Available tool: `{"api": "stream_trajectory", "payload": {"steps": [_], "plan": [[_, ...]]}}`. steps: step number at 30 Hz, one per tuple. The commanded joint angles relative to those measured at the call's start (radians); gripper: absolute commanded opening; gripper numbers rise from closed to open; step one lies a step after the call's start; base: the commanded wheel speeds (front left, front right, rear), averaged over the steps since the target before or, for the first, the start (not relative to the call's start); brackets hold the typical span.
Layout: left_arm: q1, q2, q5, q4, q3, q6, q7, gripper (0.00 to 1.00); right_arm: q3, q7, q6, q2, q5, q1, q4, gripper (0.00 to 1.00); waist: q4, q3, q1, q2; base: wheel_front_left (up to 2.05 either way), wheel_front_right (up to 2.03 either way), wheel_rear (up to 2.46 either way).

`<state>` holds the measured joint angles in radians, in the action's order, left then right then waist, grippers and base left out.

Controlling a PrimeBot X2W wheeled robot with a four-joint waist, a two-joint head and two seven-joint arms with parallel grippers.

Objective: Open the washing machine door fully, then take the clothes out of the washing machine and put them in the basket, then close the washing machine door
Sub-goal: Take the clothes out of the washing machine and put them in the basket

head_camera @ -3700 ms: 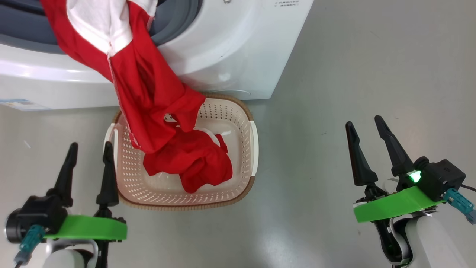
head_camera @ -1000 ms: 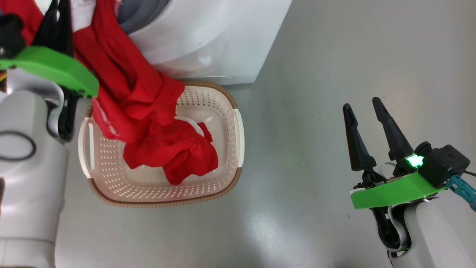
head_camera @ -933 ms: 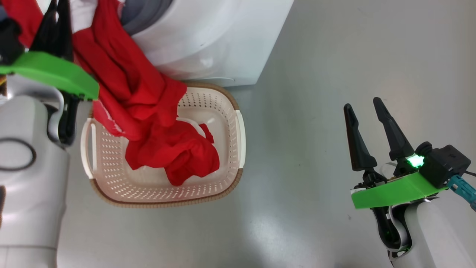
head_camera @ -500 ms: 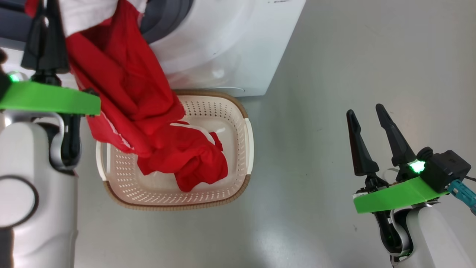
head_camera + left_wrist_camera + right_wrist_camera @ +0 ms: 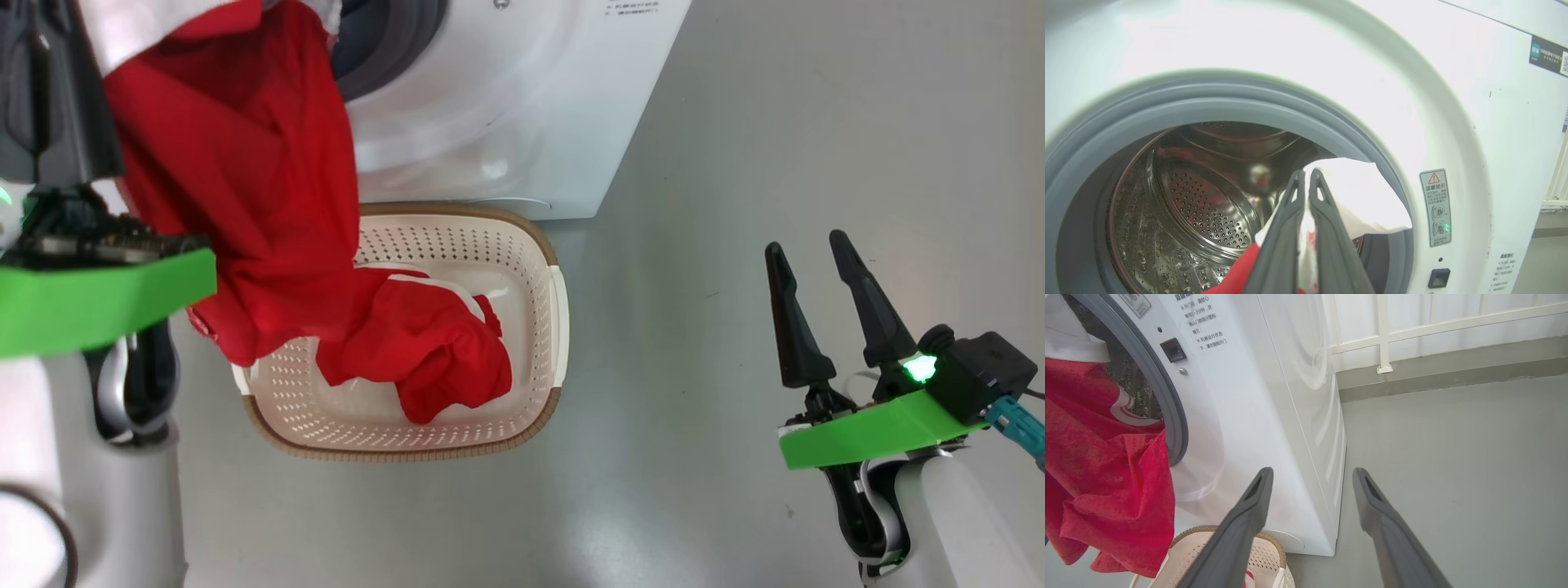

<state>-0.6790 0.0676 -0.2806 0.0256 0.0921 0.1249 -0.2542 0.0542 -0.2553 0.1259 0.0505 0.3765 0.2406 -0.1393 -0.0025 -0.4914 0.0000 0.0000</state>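
Note:
The red and white clothes (image 5: 245,163) hang from the washing machine (image 5: 506,106) opening down over the left side of the basket (image 5: 558,327), where another red piece lies bunched. My left gripper (image 5: 1308,174) is shut on a white part of the clothes (image 5: 1363,196) in front of the steel drum (image 5: 1208,204). In the head view its dark fingers (image 5: 57,98) stand at the upper left beside the red fabric. My right gripper (image 5: 804,245) is open and holds nothing, over the floor to the right of the basket. The washing machine door is out of view.
The basket stands on the grey floor right against the machine's front. The grey gasket (image 5: 1167,102) rings the opening. In the right wrist view a white railing (image 5: 1384,335) and a wall run behind the machine (image 5: 1290,416), with grey floor (image 5: 1453,457) to the right.
Earlier my left gripper hung open at the lower left. Over the last second, shut on the clothes, it has drawn back towards me and pulled more fabric out. The camera shifted. The right arm stayed put.

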Motion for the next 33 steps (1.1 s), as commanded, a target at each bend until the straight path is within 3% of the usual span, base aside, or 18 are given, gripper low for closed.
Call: {"api": "stream_trajectory", "payload": {"steps": [1,9,13,24,33], "plan": [[0.029,0.026,0.007,-0.065,0.027,0.006,-0.008,0.00,0.019,-0.006,0.005,0.000,-0.006,-0.027,0.020,1.00,0.002,0.001,0.0000,0.0000,0.00,0.00,0.00],[0.086,0.010,0.009,-0.194,0.008,0.006,-0.008,0.00,0.021,-0.006,0.005,0.000,-0.008,-0.028,0.022,1.00,0.007,0.001,0.0000,0.0000,0.00,0.00,0.00],[0.129,0.005,0.008,-0.169,-0.034,0.006,-0.008,0.00,0.024,-0.006,0.005,0.000,-0.008,-0.027,0.022,1.00,0.005,-0.004,0.0000,0.0000,0.00,0.00,0.00],[0.203,0.006,0.009,0.151,-0.123,0.006,-0.008,0.00,0.043,-0.006,0.005,0.000,0.001,-0.019,0.020,1.00,-0.016,-0.024,0.0000,0.0000,0.00,0.00,0.00],[0.155,0.021,0.035,0.433,-0.140,0.006,-0.008,0.00,0.053,-0.006,0.005,0.000,0.006,-0.004,0.025,1.00,-0.032,-0.055,0.0000,0.0000,0.00,0.00,0.00]]}}
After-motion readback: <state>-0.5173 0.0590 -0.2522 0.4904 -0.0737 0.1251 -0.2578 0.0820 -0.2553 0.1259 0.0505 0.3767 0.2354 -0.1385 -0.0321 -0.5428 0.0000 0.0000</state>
